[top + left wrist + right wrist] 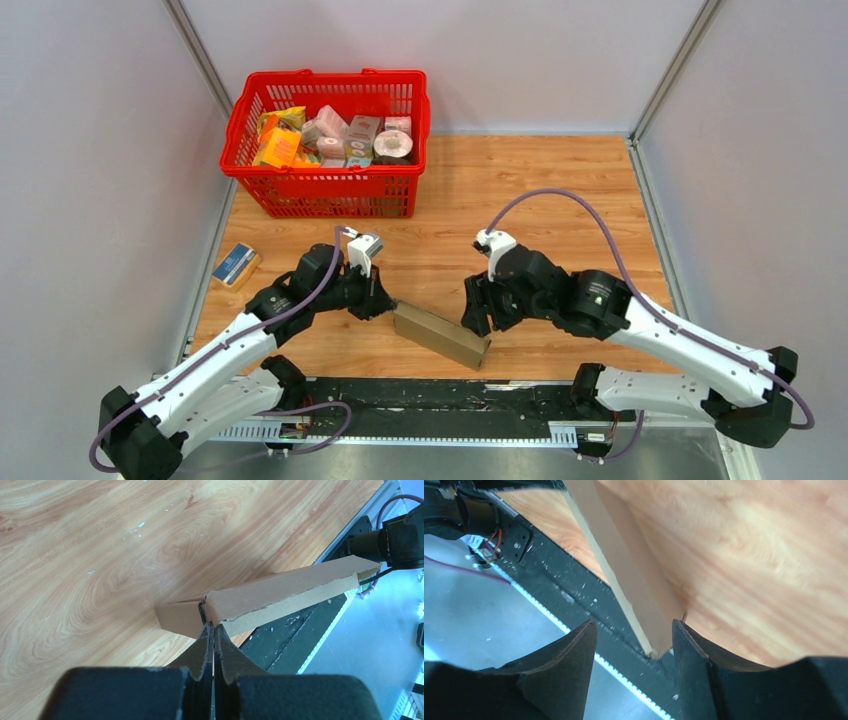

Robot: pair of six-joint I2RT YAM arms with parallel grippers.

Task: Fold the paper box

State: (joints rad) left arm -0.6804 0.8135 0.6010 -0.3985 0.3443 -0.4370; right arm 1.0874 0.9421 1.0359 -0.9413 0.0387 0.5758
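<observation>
We see the paper box held up above the table near its front edge, its long axis running from the left gripper to the right gripper. The left fingers pinch one end. The right fingers stand apart, astride the other end. The cardboard shows no writing.

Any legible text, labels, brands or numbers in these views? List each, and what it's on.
No text can be read in any view.
The paper box: plain, no print.
The groceries in the red basket: printed, too small to read.
The blue-and-tan packet: print too small to read.
</observation>
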